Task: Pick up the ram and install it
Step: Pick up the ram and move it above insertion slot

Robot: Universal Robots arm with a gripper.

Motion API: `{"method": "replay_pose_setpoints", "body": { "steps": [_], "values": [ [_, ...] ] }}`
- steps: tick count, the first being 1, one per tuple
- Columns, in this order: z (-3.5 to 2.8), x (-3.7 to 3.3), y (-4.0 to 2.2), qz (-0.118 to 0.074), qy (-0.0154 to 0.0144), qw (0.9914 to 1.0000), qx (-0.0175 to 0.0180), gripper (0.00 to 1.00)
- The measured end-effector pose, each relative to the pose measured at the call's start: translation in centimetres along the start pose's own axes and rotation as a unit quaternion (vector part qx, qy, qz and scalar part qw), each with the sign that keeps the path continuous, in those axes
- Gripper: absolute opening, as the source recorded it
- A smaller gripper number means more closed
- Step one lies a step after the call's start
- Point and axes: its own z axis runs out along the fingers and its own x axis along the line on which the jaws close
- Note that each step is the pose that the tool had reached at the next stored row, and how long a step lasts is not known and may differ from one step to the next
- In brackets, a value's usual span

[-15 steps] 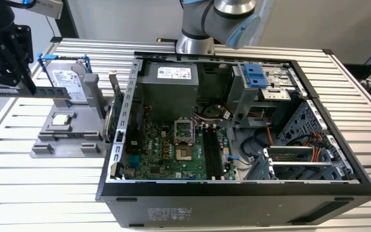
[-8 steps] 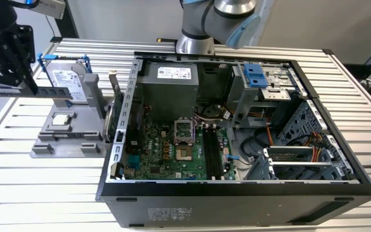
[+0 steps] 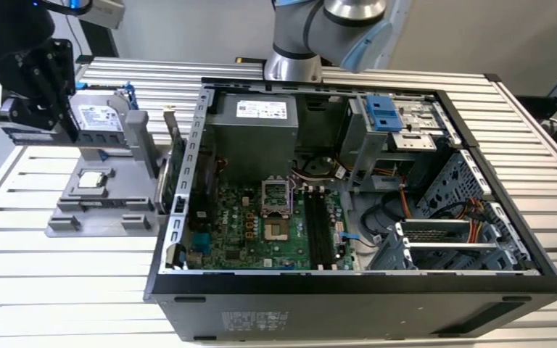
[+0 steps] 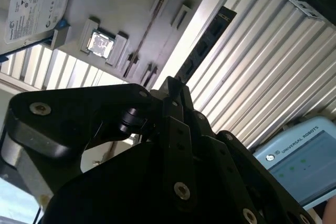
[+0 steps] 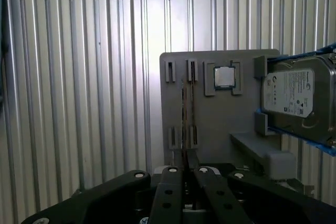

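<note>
Between the fingertips: the ram (image 4: 206,39), a slim, long circuit-board stick with dark chips, jutting past the tips; seen edge-on in the first wrist view
Gripper (image 5: 184,170): black linkage fingers set narrow, clamped on the stick's flat faces; probably so its contact edge stays free
Grey holder block (image 5: 210,124): clear of the stick; carries a square silver processor chip (image 5: 224,77) and a silver-labelled hard drive (image 5: 294,100)
Open black computer case (image 3: 356,283): well apart, towards the exterior view's right; its black motherboard slots (image 3: 318,232) look unfilled
</note>
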Motion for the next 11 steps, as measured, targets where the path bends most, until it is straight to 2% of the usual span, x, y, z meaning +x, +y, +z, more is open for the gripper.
{"method": "replay_pose_setpoints", "body": {
  "steps": [6,11],
  "values": [
    [-0.06,-0.03,-1.92,-0.001,0.0001,0.99999,-0.0035,0.0],
    [-0.13,-0.04,-3.65,0.0,0.0003,0.99995,-0.01,0.0]
  ]
}}
